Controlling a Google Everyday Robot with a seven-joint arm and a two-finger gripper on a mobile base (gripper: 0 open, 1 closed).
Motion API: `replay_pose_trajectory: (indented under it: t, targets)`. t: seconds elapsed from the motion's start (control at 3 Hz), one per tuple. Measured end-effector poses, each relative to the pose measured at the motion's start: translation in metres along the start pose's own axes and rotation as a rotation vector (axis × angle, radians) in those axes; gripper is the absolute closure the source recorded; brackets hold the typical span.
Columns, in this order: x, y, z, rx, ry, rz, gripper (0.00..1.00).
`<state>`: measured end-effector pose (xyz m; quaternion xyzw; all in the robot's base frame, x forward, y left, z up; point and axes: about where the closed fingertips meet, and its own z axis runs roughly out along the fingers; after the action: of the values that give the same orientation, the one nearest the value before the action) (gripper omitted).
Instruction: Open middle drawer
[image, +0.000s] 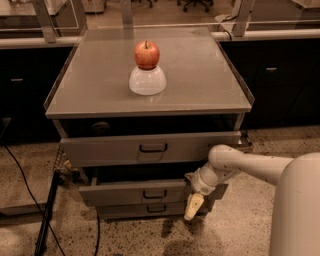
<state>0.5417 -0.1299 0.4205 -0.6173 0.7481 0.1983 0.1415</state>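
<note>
**Pincer at the right end of the middle drawer**

The cabinet (70, 131) has three grey drawers under its worktop (200, 85). The middle drawer (120, 194) sits between the top drawer (110, 149) and the bottom drawer (125, 211). It is pulled partway out of the cabinet, with a dark gap above its front. Its front stands further forward than the bottom drawer's. Its small dark handle (152, 194) is at the centre of the front, with nothing on it.

The white arm (250, 167) comes in from the cabinet's right side and bends down. The pincer (194, 206) is at the right end of the middle drawer's front. Its pale tip points down, in front of the right end of the bottom drawer. I cannot tell whether the pincer is wide or narrow. I also cannot tell whether it grips the drawer's edge or only lies against it.

On the cabinet's worktop, a red apple (147, 54) rests on an upturned white bowl (147, 81).
</note>
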Motion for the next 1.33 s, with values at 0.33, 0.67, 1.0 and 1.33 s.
replay_pose_trajectory:
  t: [0.33, 0.67, 1.0, 1.33]
  targets:
    - [0.004, 0.008, -0.001, -0.057, 0.0, 0.01, 0.0]
    - [0.004, 0.014, -0.001, -0.093, -0.008, 0.016, 0.0]
    - [0.002, 0.017, -0.003, -0.113, -0.028, 0.021, 0.0]
    - [0.0, 0.024, -0.004, -0.142, -0.06, 0.028, 0.0]
